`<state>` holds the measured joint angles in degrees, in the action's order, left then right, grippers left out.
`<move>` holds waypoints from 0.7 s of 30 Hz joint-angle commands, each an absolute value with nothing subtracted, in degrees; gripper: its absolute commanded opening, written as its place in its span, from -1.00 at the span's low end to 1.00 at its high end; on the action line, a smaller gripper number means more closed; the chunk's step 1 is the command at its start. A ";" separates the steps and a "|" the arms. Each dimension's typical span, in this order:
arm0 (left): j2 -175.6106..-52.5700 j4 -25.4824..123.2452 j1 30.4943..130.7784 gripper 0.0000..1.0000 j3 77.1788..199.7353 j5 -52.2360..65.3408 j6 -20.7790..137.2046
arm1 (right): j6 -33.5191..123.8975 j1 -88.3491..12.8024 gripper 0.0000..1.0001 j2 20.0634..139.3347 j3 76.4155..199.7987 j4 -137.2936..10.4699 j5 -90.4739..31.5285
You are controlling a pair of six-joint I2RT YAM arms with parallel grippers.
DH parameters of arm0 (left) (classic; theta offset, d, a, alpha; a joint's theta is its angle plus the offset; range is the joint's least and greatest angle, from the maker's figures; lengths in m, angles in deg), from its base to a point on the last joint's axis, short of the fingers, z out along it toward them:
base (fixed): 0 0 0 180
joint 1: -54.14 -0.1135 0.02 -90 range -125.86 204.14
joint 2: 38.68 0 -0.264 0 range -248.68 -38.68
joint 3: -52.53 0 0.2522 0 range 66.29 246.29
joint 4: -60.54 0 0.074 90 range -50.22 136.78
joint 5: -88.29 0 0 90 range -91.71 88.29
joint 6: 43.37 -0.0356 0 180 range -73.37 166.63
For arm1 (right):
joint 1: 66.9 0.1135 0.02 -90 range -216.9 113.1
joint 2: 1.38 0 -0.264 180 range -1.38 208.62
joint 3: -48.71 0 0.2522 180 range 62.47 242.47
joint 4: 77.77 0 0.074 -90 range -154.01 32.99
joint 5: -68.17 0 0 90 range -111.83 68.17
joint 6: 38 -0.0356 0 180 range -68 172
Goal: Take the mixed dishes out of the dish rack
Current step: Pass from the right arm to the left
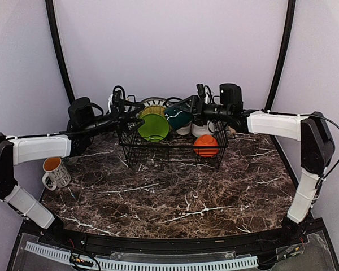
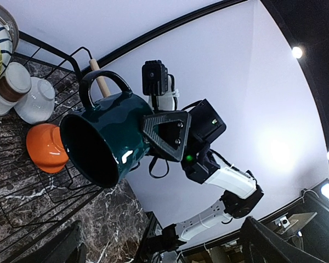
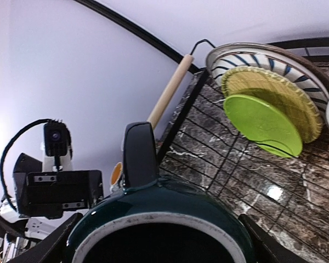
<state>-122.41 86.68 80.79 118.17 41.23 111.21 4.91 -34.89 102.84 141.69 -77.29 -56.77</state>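
Note:
The black wire dish rack [image 1: 172,151] stands at the back of the marble table. My right gripper [image 1: 196,113] is shut on the dark green mug [image 1: 178,117] and holds it in the air above the rack; in the right wrist view the mug [image 3: 153,211] fills the space between my fingers. The mug also shows in the left wrist view [image 2: 101,139]. My left gripper [image 1: 137,118] is open and empty by the rack's left end. In the rack stand a lime-green plate [image 1: 153,127], a yellow plate [image 3: 274,87], a grey striped plate [image 3: 263,57], an orange bowl [image 1: 205,145] and a white bowl [image 2: 37,101].
A pale patterned mug [image 1: 55,172] with an orange inside stands on the table at the left, outside the rack. A pale cup [image 2: 8,87] sits by the white bowl in the rack. The rack's wooden handle [image 3: 169,90] runs along its left end.

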 commanded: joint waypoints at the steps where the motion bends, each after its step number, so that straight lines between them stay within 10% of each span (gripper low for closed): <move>1: -123.23 97.26 81.31 0.92 117.07 42.87 116.21 | -5.76 -33.98 -1.00 100.14 139.94 -97.50 -63.31; 21: -126.49 93.52 88.68 0.71 122.80 40.21 109.67 | -4.27 -30.27 -1.00 100.99 138.93 -98.05 -61.61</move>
